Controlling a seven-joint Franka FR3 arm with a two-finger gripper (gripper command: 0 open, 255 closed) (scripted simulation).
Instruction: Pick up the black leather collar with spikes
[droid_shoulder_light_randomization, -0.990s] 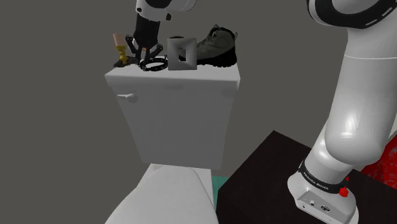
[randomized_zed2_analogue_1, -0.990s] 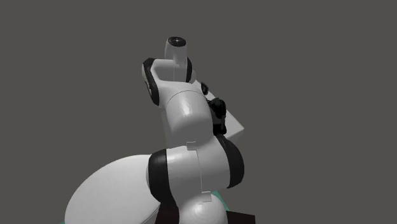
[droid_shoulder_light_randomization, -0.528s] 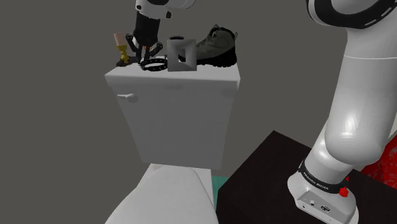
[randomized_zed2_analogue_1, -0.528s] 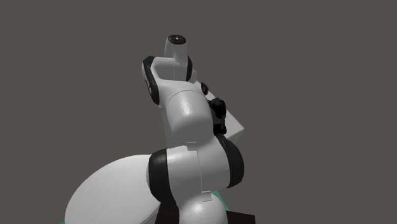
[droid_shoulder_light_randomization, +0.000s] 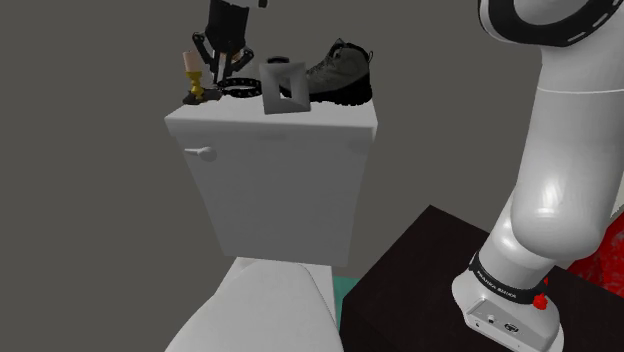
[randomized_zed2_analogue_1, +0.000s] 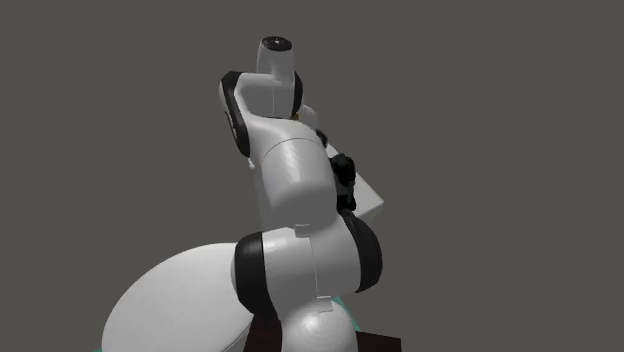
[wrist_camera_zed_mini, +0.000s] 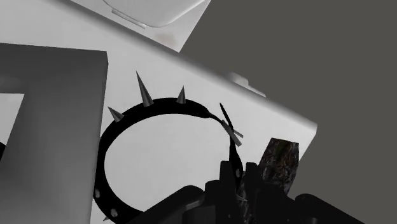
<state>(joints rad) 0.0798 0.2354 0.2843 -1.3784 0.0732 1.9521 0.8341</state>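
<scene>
The jaws are pinched together on the strap end of the black spiked collar (wrist_camera_zed_mini: 153, 105). In the wrist view the two fingers (wrist_camera_zed_mini: 226, 181) meet on the strap beside the buckle, and the ring hangs open to one side with its grey spikes pointing outward. In the shoulder view the collar (droid_shoulder_light_randomization: 238, 88) sits just under the hand and seems to hang slightly above the tank lid (droid_shoulder_light_randomization: 300, 122), though a light touch cannot be ruled out.

The space around it is tight. A pale pinkish candle in a gold candlestick (droid_shoulder_light_randomization: 190, 78) stands just beside the jaws, near the lid's end at the shoulder view's left. A grey square frame (droid_shoulder_light_randomization: 283, 88) stands upright close on the other side. Past the frame, a dark lace-up boot (droid_shoulder_light_randomization: 340, 75) takes up the lid's far end. The front strip of the lid is bare, and above the things there is only a plain grey wall.

The lid caps a white toilet tank (droid_shoulder_light_randomization: 275, 190) with a flush handle (droid_shoulder_light_randomization: 203, 153) on its front. The closed white toilet seat (droid_shoulder_light_randomization: 265, 310) lies below. A strip of teal floor (droid_shoulder_light_randomization: 343, 295) shows between the seat and the dark stand (droid_shoulder_light_randomization: 420, 290). In the second exterior view the white arm (randomized_zed2_analogue_1: 290, 190) stands in front of the tank.
</scene>
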